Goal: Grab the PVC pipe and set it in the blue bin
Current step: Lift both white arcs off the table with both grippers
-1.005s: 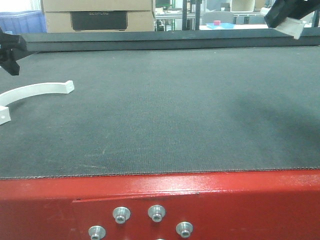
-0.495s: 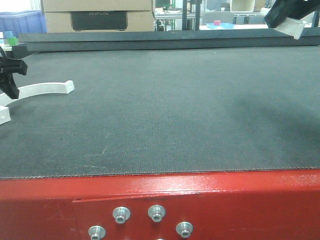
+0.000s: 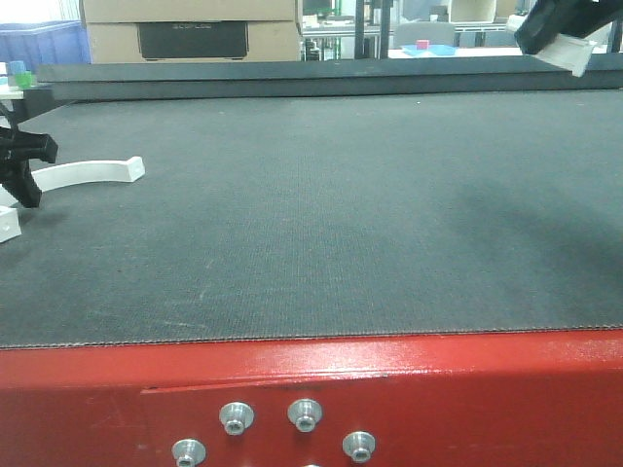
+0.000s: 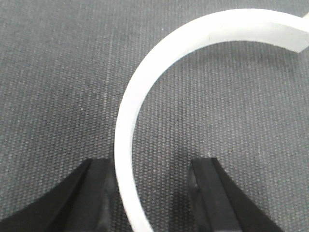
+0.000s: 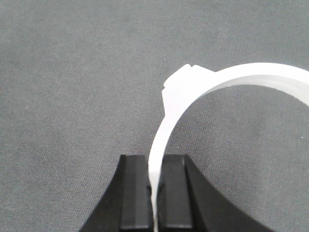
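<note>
Left gripper (image 4: 153,169) sits low over the tabletop (image 4: 58,72), jaws spread either side of the curved white PVC pipe (image 4: 126,121), which lies flat near the left edge (contact unclear). Right gripper (image 5: 154,166) pinches a second white curved piece (image 5: 231,79), raised at far right.

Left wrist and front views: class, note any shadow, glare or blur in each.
Left wrist view: the white curved PVC pipe glares nearly featureless, while the dark woven mat is sharp. Front view: a soft shadow dims the mat's right side; the red metal edge shows mild sheen.
</note>
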Available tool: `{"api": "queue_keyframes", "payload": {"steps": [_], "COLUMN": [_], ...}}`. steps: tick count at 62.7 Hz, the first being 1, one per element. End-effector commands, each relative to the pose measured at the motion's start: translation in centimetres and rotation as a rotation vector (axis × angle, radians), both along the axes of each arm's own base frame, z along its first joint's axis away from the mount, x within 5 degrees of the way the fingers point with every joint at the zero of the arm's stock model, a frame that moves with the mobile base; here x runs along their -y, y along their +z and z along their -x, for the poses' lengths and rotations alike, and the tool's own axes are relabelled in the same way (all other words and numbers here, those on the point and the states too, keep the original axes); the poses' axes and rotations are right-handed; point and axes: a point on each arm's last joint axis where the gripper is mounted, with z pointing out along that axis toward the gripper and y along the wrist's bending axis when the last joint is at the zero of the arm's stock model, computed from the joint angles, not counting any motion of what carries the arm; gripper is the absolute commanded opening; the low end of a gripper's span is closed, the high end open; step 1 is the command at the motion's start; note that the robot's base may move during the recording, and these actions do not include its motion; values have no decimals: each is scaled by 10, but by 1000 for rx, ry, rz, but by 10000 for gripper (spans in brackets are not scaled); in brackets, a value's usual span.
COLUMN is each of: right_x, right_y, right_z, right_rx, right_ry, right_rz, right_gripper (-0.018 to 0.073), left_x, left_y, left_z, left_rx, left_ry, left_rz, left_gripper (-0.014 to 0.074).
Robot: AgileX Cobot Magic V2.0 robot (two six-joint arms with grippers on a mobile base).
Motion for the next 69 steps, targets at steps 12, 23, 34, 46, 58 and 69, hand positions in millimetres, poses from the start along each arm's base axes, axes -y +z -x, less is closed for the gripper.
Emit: {"api": "queue_keyframes", "payload": {"steps": [12,23,34,46,58,69], "right_x": [0,0,0,0,2,2], "right_y": [8,8,9,12,28,38], "right_z": [1,1,1,4,9,17], "right_rx": [44,44,46,58,149,181], "right_ry": [-2,-2,-2,-2,-19,-18], "right_rz": [1,1,-3,-4,-9,-15], "right_gripper": [-168,-168,-168,-168,-168,-168], "left_x": [-1,-1,-1,-1,-1,-1], "left_y": [3,3,3,9,27,48], "left_z": [-3,-3,-3,-2,0,6], "left_rx": [25,29,29,48,106,158], "left_ry": [9,9,9,9,10,10], "left_rz": [4,4,4,3,0,-2], "left_gripper": [-78,-111,-111,-111,-111,-111]}}
